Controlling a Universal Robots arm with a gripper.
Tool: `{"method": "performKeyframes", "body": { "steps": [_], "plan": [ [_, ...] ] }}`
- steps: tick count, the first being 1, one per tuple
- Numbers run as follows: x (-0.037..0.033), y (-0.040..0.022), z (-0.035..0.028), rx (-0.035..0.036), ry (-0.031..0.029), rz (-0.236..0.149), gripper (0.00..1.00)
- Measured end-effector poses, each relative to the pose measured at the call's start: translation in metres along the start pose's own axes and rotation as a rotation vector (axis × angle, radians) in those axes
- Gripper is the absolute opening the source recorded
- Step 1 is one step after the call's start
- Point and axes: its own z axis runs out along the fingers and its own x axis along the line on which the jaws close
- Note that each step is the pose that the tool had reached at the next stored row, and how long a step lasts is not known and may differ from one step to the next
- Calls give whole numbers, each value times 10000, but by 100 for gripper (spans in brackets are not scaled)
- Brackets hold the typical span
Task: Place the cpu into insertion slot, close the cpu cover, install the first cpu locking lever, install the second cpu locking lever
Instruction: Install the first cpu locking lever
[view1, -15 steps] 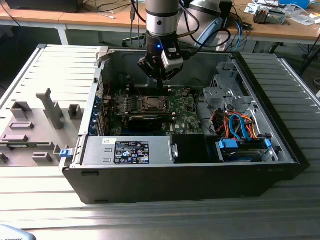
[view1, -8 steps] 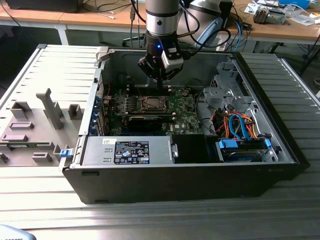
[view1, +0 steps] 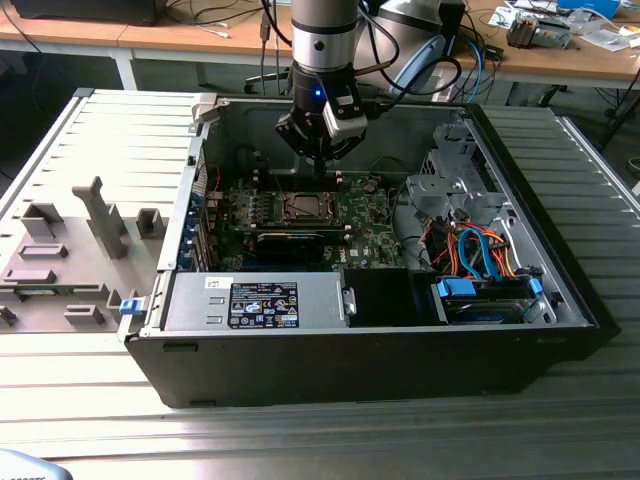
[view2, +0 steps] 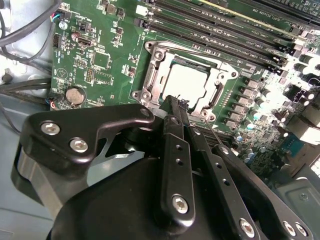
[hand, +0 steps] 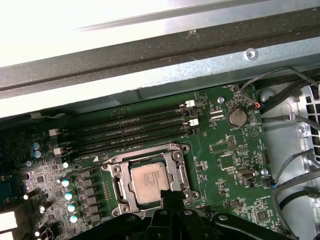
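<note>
The cpu (hand: 150, 181) (view2: 187, 80) lies flat in the insertion slot (view1: 300, 207) on the green board, its silvery top showing. The cpu cover (hand: 119, 176) (view2: 156, 60) lies down around it as a metal frame with a square window. A thin wire locking lever (view2: 220, 92) runs along one side of the frame. My gripper (view1: 320, 165) (view2: 175, 102) (hand: 172, 196) hangs just over the socket's edge, with the black fingers pressed together at the tips and nothing visibly held.
Long black memory slots (hand: 135, 125) run beside the socket, with a coin battery (hand: 236, 117) nearby. A long black card (view1: 290, 240) sits in front of the socket. The case walls (view1: 210, 130), cables and drive cage (view1: 470, 230) and power supply (view1: 260, 300) surround the board.
</note>
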Motion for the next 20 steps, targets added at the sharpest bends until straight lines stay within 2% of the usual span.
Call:
{"method": "performKeyframes", "body": {
  "steps": [20],
  "plan": [
    [0,0,5,-6,-3,-149,11]
  ]
}}
